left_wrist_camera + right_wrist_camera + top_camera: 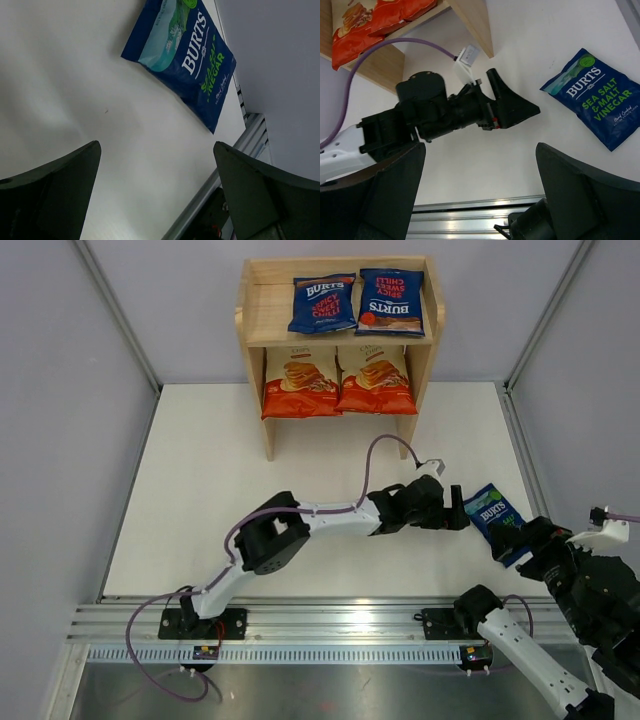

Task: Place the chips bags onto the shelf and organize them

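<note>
The wooden shelf (262,315) stands at the far middle. Two blue BURTS bags (323,303) (391,301) lie on its top tier. Two orange-red bags (298,383) (376,380) stand on the lower tier. The third blue bag, with green lettering (495,515), lies flat on the table at the right; it also shows in the left wrist view (185,60) and the right wrist view (597,102). My left gripper (458,510) (156,145) is open and empty just left of that bag. My right gripper (528,543) (481,146) is open and empty above the bag's near corner.
An aluminium rail (330,625) runs along the table's near edge. Grey walls close in both sides. The left arm's purple cable (375,455) loops up in front of the shelf's right leg (472,20). The left gripper (512,105) lies in the right wrist view.
</note>
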Available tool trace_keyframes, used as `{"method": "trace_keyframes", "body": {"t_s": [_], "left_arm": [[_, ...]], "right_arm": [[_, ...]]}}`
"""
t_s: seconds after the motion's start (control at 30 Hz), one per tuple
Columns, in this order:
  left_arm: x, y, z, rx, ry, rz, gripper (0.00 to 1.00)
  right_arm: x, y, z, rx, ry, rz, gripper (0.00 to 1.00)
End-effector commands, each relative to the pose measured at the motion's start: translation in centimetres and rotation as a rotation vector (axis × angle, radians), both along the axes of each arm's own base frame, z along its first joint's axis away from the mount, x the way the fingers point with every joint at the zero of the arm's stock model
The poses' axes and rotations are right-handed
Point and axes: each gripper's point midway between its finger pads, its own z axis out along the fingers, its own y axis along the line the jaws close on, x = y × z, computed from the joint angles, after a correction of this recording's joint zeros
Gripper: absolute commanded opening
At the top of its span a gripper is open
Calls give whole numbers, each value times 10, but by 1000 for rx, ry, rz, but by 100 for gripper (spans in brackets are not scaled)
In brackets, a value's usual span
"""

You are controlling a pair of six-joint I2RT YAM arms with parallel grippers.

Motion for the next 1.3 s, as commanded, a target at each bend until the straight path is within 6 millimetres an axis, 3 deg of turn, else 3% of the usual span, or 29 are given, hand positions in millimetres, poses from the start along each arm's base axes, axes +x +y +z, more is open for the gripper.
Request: {"method": "trace_keyframes", "body": {"t_s": [0.0,0.1,0.13,0.2,0.27,0.33,0.37,0.4,0.43,0.47,0.5,0.53,0.57,0.6,0.63,0.67,0.73,0.77,0.8,0.83,0.87,0.9,0.93,0.97,1.03,1.23,1.27], "left_arm": [[-1,-40,1,-79,42,-41,99],[4,-57,4,-102,42,-45,99],[10,-56,-18,-64,68,-29,99],[12,-66,-7,-106,87,-52,99],[17,-65,-8,-106,86,-43,99],[16,-54,-19,-82,84,-22,99],[14,-50,7,-126,70,-18,99],[12,-43,8,-139,67,-12,99],[10,-29,-9,-110,63,13,99],[9,-19,16,-136,43,22,99],[12,-13,21,-152,21,43,99],[9,7,1,-107,31,63,99],[8,14,19,-135,16,69,99],[9,21,22,-143,9,80,99],[7,39,2,-94,23,99,99],[7,46,0,-86,26,107,99],[7,61,6,-99,27,123,99],[0,77,-13,-65,47,123,99],[-2,87,-12,-91,55,124,99],[0,85,2,-129,44,121,99],[-5,98,-12,-104,59,120,99],[-7,101,-1,-122,45,114,99],[-9,106,-3,-115,47,108,99],[-15,114,-10,-91,51,97,99],[-19,121,-3,-92,38,84,99],[-46,146,-4,-66,46,-1,99],[-48,148,4,-81,38,-10,99]], "right_arm": [[-4,-1,-13,19,7,-4,99],[-3,10,-20,43,26,35,100],[-2,14,-22,48,31,55,100],[0,25,-25,70,40,93,99],[5,21,-29,84,41,43,100],[13,19,-25,114,18,0,100],[23,23,-33,80,47,-7,99],[32,25,-36,60,65,-23,100],[40,26,-45,35,104,-49,100],[55,30,-55,-19,163,-75,99],[67,35,-53,-25,156,-86,100],[77,35,-57,-52,165,-107,99],[93,29,-61,-126,191,-183,99],[102,26,-60,-168,196,-218,99],[110,21,-48,-203,190,-253,99],[126,16,-54,-292,239,-318,100],[146,10,-43,-331,263,-339,99],[161,19,-56,-313,334,-282,99],[178,9,-62,-298,377,-290,99],[181,-6,-56,-298,366,-335,99],[193,-10,-68,-298,421,-322,99],[199,-19,-73,-303,448,-339,100],[203,-42,-75,-312,477,-393,99],[212,-47,-91,-309,535,-381,99],[218,-72,-103,-274,591,-418,100],[244,-100,-151,-216,720,-429,100],[246,-103,-170,-225,784,-420,99]]}}
